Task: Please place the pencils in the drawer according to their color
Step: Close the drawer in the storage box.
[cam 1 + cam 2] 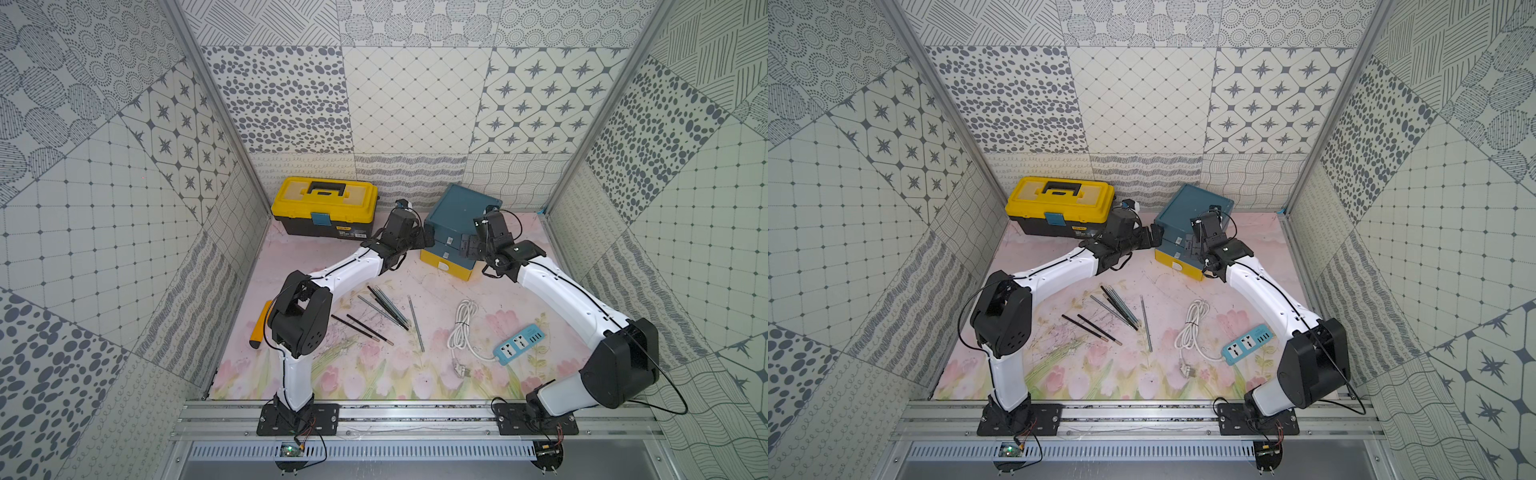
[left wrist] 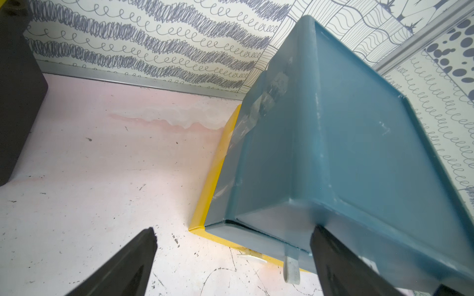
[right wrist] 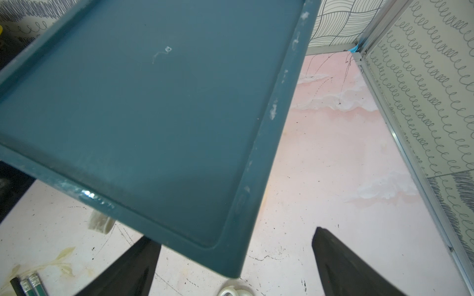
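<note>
orange-yellow stick [image 1: 258,326]: lies on the floor mat [image 1: 374,374] well behind the left gripper, by that arm's elbow, which partly hides it.
toolbox [image 1: 325,204]: yellow lid, black handle, lid down. It stands just beside the left gripper, on the side away from the drawer chest.
pencils [image 1: 384,309]: loose on the mat, behind both grippers toward the arm bases and well apart from each. Two black ones with silver caps lie side by side. A crossed bundle of grey-teal and black ones lies closer to the grippers. One grey pencil lies alone on the right gripper's side. Neither gripper holds any. The right wrist view catches three capped ends [image 3: 28,284].
left gripper [image 2: 234,228]: released, fingers spread wide, nothing between the pads. One finger [image 2: 123,269] hangs over bare mat. The other stands in front of the chest's near corner; whether it touches cannot be told.
drawer chest [image 1: 461,203]: directly ahead of both grippers, flanked by them, the left gripper at its left front corner and the right gripper at its front. The upper part is teal. The yellow bottom layer juts out a little beyond the teal, and small white tabs show on the fronts.
right gripper [image 3: 236,234]: released, fingers wide apart, empty. The corner of the chest's teal top lies between them in the wrist view, and one fingertip is hidden behind its rim.
white cable [image 1: 462,326]: coiled on the mat, behind the right gripper, beside that forearm.
blue power strip [image 1: 520,344]: at the cable's end, farther behind the right gripper, under the right arm's line.
</note>
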Available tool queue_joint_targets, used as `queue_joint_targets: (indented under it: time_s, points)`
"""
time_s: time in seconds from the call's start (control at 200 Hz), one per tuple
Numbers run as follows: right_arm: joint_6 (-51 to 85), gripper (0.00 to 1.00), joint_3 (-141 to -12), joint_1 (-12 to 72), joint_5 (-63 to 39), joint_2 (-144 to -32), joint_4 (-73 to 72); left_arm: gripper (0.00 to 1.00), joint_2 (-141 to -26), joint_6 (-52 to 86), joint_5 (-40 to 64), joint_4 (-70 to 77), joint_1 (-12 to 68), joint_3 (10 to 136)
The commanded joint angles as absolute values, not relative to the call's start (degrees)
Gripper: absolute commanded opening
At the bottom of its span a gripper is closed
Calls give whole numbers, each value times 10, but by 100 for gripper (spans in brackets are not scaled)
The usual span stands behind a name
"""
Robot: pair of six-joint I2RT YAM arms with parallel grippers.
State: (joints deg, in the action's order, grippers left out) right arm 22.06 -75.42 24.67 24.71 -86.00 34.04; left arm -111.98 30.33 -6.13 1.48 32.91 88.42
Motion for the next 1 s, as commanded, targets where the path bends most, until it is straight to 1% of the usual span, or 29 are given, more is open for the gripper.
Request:
queue_joint_targets:
  time_s: [0.0, 0.22, 0.435, 0.505, 0.61, 0.821, 0.996]
  points:
    - [214, 99, -751, 245, 250, -863, 312, 99, -1126, 324, -82, 32, 325, 893]
    - [214, 99, -751, 244, 252, -864, 311, 99, -1114, 339, -74, 14, 325, 890]
    - [215, 99, -745, 243, 257, -855, 311, 99, -1070, 387, -58, -12, 320, 847]
    - [215, 99, -745, 242, 258, -857, 311, 99, -1055, 424, -36, -10, 313, 821]
    - [214, 99, -744, 241, 260, -859, 311, 96, -1037, 488, 13, 5, 302, 776]
    - [217, 99, -746, 240, 274, -865, 311, 93, -1044, 583, 109, 68, 299, 712]
    - [215, 99, -746, 240, 265, -862, 311, 85, -1066, 628, 166, 128, 304, 697]
